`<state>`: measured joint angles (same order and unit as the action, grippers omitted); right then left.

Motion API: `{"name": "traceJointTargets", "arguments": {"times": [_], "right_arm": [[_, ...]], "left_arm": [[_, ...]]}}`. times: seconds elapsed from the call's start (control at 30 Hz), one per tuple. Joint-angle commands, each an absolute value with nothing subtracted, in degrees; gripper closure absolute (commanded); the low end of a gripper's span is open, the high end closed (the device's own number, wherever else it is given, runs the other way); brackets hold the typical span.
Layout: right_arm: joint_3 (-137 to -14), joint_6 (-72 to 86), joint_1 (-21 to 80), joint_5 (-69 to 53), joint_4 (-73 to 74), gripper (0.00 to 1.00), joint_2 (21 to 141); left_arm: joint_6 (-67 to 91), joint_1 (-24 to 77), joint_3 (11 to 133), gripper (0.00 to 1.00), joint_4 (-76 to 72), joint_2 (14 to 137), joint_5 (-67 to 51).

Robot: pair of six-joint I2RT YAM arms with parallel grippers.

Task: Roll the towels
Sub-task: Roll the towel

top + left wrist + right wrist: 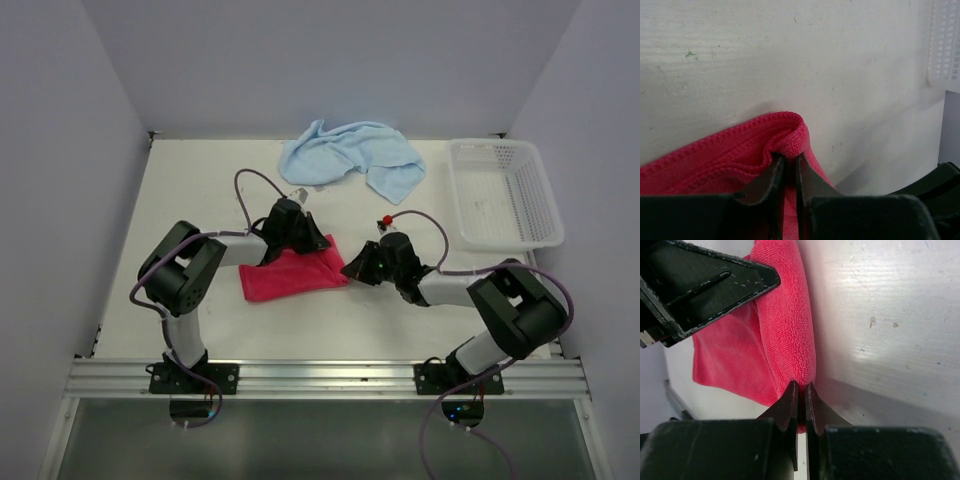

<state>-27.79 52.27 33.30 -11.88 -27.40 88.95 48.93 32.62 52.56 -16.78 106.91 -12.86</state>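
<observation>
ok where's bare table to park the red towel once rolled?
Free: back-left corner between left wall and blue towel; front strip between red towel and rail. Crowded: centre, left hand and right hand shut on it; basket fills back right.

No legible text, no labels or brands, no numbers or signs

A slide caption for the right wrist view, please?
Right gripper shut on the red-pink towel edge; left gripper alongside.
</observation>
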Motion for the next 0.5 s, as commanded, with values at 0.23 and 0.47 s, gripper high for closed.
{"name": "traceJointTargets", "arguments": {"times": [0.23, 0.47], "right_arm": [[-36.8, 35.2, 43.5, 9.7, -7.0, 1.00, 82.1], [-40.0, 31.6, 48.9, 20.2, -2.1, 1.00, 82.2]], "left_arm": [[46.2, 30.2, 54.5, 0.69, -12.5, 101.4, -10.6], [45.5, 29.6, 54.4, 0.66, -10.3, 96.6, -10.5]]}}
